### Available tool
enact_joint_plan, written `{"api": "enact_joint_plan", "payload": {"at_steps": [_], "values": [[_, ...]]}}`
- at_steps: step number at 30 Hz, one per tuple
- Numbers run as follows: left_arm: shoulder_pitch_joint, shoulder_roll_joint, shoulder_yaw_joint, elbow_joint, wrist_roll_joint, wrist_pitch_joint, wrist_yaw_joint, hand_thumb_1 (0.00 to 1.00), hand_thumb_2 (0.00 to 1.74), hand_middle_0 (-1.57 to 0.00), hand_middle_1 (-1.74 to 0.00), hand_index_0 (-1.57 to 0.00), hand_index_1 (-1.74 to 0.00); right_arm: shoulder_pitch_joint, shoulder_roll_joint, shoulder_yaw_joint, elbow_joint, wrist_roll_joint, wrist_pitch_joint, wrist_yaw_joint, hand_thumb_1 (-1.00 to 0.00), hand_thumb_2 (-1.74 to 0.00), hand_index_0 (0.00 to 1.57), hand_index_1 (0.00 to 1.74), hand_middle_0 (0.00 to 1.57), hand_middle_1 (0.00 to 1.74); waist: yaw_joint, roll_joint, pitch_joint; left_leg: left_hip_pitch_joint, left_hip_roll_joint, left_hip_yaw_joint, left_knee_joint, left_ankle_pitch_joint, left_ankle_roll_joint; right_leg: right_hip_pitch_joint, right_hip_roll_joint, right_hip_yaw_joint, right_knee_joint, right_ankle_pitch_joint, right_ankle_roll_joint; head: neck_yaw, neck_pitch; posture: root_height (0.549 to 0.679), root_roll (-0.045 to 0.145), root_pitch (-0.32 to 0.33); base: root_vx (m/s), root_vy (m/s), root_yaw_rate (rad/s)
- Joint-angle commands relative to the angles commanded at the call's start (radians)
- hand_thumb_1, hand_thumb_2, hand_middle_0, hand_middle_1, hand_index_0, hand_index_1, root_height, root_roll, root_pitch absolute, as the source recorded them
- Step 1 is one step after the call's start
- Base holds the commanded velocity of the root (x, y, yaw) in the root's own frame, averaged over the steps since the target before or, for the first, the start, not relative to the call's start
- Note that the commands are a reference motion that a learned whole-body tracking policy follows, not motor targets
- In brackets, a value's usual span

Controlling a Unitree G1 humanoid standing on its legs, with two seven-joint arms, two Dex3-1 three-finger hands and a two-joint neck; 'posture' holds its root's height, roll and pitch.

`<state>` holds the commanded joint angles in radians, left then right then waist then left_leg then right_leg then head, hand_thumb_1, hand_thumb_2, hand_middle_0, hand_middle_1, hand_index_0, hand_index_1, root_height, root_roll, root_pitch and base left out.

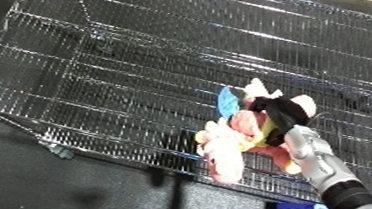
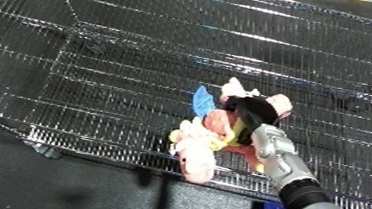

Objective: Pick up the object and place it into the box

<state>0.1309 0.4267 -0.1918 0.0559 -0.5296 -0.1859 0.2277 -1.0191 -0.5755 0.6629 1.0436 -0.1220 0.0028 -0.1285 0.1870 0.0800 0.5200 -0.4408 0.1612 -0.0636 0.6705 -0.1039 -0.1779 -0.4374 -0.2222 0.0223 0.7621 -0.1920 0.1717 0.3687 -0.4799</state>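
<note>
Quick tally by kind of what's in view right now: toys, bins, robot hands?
Plush toys: 1, pink, yellow and blue, plush toy held over the wire mesh
Bins: 1, blue bin at the bottom edge
Robot hands: 1, right hand, curled round the toy; the left hand does not show
Total: 3

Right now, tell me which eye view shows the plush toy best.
The right eye view: the pink plush toy, held by the right hand over the wire rack, sits nearer the middle with its blue part clear. The left eye view shows the same toy, shifted right at the same height.
</note>
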Motion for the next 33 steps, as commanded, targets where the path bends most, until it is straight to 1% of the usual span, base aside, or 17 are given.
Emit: {"api": "enact_joint_plan", "payload": {"at_steps": [5, 7, 9, 11, 13, 17, 22, 28, 29, 33], "values": [[0.002, -0.002, 0.015, 0.010, -0.010, 0.005, -0.003, 1.00, 1.74, -1.57, -1.74, -1.57, -1.74, 0.043, -0.032, -0.051, -0.092, 0.036, -0.008, -0.023, -1.00, -1.74, 1.57, 1.74, 1.57, 1.74, -0.014, -0.003, 0.000, 0.022, 0.001, 0.004, -0.003, -0.003, 0.0015, 0.015, -0.0017, 0.003, 0.005, -0.006, 0.0016, 0.028, 0.000, 0.620, 0.021, -0.104, -0.001, -0.002, -0.038], [0.003, -0.006, 0.022, 0.015, -0.011, 0.008, -0.004, 1.00, 1.74, -1.57, -1.74, -1.57, -1.74, 0.079, -0.045, -0.094, -0.150, 0.071, -0.015, -0.040, -1.00, -1.74, 1.57, 1.74, 1.57, 1.74, -0.024, -0.004, 0.000, 0.034, 0.003, 0.008, -0.008, -0.003, 0.0026, 0.025, -0.0026, 0.004, 0.002, -0.007, 0.0021, 0.041, 0.006, 0.621, 0.022, -0.111, 0.000, -0.005, -0.068], [0.009, -0.015, 0.031, 0.022, -0.013, 0.011, -0.004, 1.00, 1.74, -1.57, -1.74, -1.57, -1.74, 0.158, -0.054, -0.176, -0.248, 0.137, -0.031, -0.065, -1.00, -1.74, 1.57, 1.74, 1.57, 1.74, -0.040, -0.007, 0.000, 0.050, 0.006, 0.015, -0.017, -0.003, 0.0044, 0.038, -0.0042, 0.006, -0.004, -0.008, 0.0026, 0.048, 0.015, 0.622, 0.025, -0.117, 0.002, -0.002, -0.085], [0.015, -0.026, 0.041, 0.029, -0.013, 0.014, 0.000, 1.00, 1.74, -1.57, -1.74, -1.57, -1.74, 0.276, -0.059, -0.278, -0.385, 0.203, -0.052, -0.088, -1.00, -1.74, 1.57, 1.74, 1.57, 1.74, -0.059, -0.011, 0.000, 0.067, 0.009, 0.023, -0.030, -0.002, 0.0057, 0.051, -0.0064, 0.006, -0.014, -0.009, 0.0037, 0.047, 0.025, 0.623, 0.028, -0.122, -0.004, 0.002, -0.082], [0.020, -0.038, 0.049, 0.035, -0.009, 0.016, 0.003, 1.00, 1.74, -1.57, -1.74, -1.57, -1.74, 0.390, -0.066, -0.368, -0.521, 0.230, -0.067, -0.102, -1.00, -1.74, 1.57, 1.74, 1.57, 1.74, -0.079, -0.014, 0.000, 0.080, 0.010, 0.030, -0.041, 0.000, 0.0060, 0.063, -0.0083, 0.007, -0.021, -0.010, 0.0042, 0.055, 0.029, 0.624, 0.031, -0.127, -0.010, 0.004, -0.060], [0.026, -0.055, 0.067, 0.035, 0.002, 0.020, 0.004, 1.00, 1.74, -1.57, -1.74, -1.57, -1.74, 0.533, -0.087, -0.491, -0.690, 0.220, -0.078, -0.118, -1.00, -1.74, 1.57, 1.74, 1.57, 1.74, -0.111, -0.013, 0.000, 0.097, 0.010, 0.037, -0.050, 0.001, 0.0065, 0.073, -0.0088, 0.012, -0.021, -0.012, 0.0040, 0.073, 0.029, 0.624, 0.035, -0.140, -0.019, 0.000, -0.049], [0.039, -0.069, 0.083, 0.025, 0.008, 0.030, 0.003, 1.00, 1.74, -1.57, -1.74, -1.57, -1.74, 0.649, -0.091, -0.620, -0.820, 0.223, -0.096, -0.141, -1.00, -1.74, 1.57, 1.74, 1.57, 1.74, -0.146, -0.008, 0.000, 0.102, 0.011, 0.041, -0.025, -0.004, 0.0087, 0.068, -0.0064, 0.025, 0.004, -0.011, 0.0014, 0.117, 0.007, 0.621, 0.041, -0.163, -0.018, -0.009, -0.077], [0.040, -0.082, 0.088, 0.015, 0.010, 0.043, 0.003, 1.00, 1.74, -1.57, -1.74, -1.57, -1.74, 0.760, -0.071, -0.760, -0.921, 0.240, -0.120, -0.180, -1.00, -1.74, 1.57, 1.74, 1.57, 1.74, -0.184, -0.001, 0.000, 0.117, 0.014, 0.050, -0.003, -0.013, 0.0123, 0.080, -0.0056, 0.036, 0.018, -0.009, 0.0005, 0.217, -0.028, 0.619, 0.048, -0.190, -0.007, -0.018, -0.069], [0.039, -0.084, 0.089, 0.013, 0.010, 0.045, 0.002, 1.00, 1.74, -1.57, -1.74, -1.57, -1.74, 0.778, -0.070, -0.781, -0.933, 0.240, -0.122, -0.186, -1.00, -1.74, 1.57, 1.74, 1.57, 1.74, -0.191, 0.000, 0.000, 0.122, 0.015, 0.052, -0.002, -0.014, 0.0129, 0.085, -0.0056, 0.038, 0.018, -0.009, 0.0004, 0.223, -0.032, 0.619, 0.049, -0.194, -0.003, -0.012, -0.052], [0.037, -0.092, 0.089, 0.011, 0.008, 0.052, -0.001, 1.00, 1.74, -1.57, -1.74, -1.57, -1.74, 0.850, -0.065, -0.863, -0.965, 0.237, -0.128, -0.205, -1.00, -1.74, 1.57, 1.74, 1.57, 1.74, -0.221, 0.006, 0.000, 0.148, 0.017, 0.060, -0.009, -0.017, 0.0131, 0.114, -0.0064, 0.042, 0.003, -0.012, -0.0007, 0.326, -0.052, 0.621, 0.051, -0.207, -0.004, -0.005, -0.037]]}}
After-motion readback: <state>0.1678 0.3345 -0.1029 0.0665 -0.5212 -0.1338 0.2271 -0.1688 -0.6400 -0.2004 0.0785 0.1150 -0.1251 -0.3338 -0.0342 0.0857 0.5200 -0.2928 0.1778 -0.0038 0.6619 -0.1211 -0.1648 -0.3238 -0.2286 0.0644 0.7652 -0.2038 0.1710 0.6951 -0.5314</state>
